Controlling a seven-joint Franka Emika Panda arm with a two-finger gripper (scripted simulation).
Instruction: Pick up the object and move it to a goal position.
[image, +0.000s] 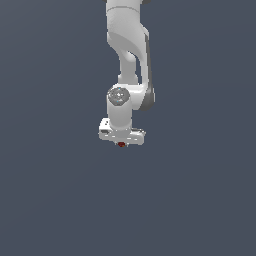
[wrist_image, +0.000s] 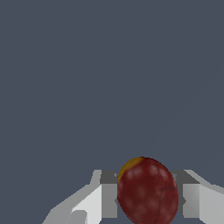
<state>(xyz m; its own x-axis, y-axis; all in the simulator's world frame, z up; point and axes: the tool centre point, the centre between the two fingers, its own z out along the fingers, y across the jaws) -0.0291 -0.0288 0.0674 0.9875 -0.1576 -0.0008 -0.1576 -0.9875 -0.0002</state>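
Since the gripper (wrist_image: 146, 197) is clamped on the dark red object (wrist_image: 148, 191) between its fingers, the pick looks done, leaving the carry to a goal no view shows

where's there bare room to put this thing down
Bare grey surface spreads on every side of the arm: toward the exterior view's left, right and lower edge. The only crowded spot is under the gripper, where the dark red object sits between the fingers.

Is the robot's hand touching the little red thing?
Touching. In the wrist view, the red thing sits squeezed between the hand's two fingers, with no gap showing.
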